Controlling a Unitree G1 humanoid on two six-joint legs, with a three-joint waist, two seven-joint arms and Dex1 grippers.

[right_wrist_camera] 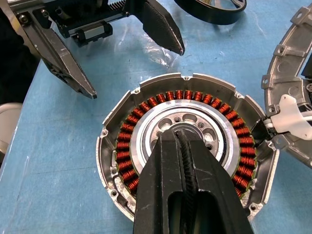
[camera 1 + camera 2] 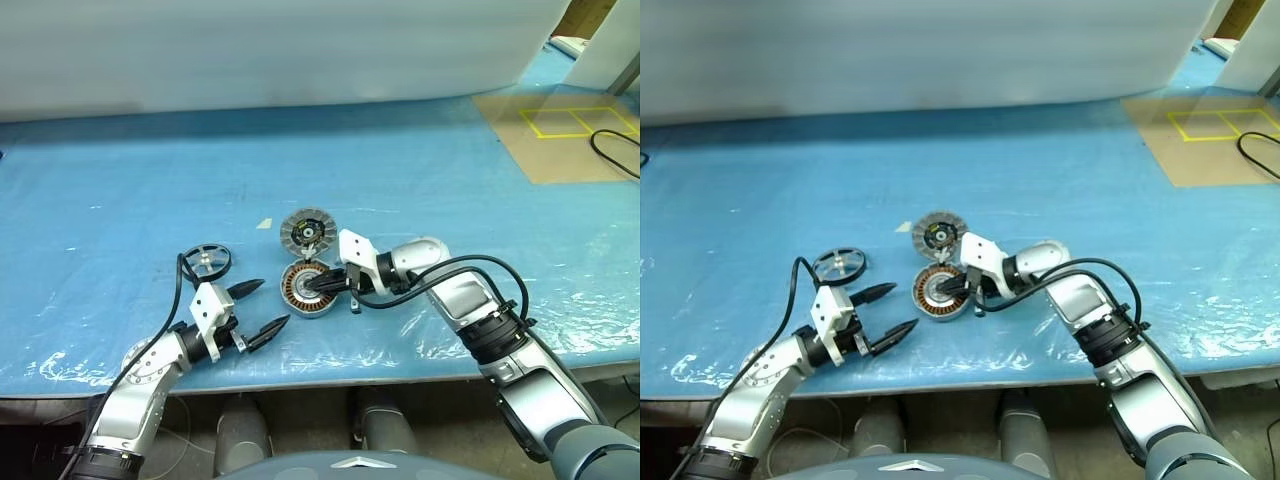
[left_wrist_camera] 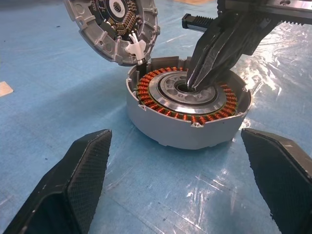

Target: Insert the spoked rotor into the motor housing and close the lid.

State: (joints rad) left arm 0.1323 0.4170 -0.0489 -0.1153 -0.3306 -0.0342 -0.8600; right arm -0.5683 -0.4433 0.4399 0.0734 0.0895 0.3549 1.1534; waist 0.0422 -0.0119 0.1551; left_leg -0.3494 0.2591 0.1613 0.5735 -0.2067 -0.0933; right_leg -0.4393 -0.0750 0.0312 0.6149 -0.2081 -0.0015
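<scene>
Pinning the motor housing (image 2: 306,288) by its centre hole, the right gripper (image 2: 322,286) is shut; the wide-open left gripper (image 2: 262,309) should fetch the spoked rotor (image 2: 205,262) left of it, lid (image 2: 307,233) raised behind

My motor housing (image 2: 305,289) lies open, copper windings showing; its ribbed grey lid (image 2: 307,233) stands tilted against it; the black-rimmed spoked rotor (image 2: 206,262) lies apart.

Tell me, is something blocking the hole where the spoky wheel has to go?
Yes. The right hand is shut, with its tips poking into the middle of the motor housing. The spoked rotor lies apart on the blue table. The open lid isn't covering the housing.
</scene>
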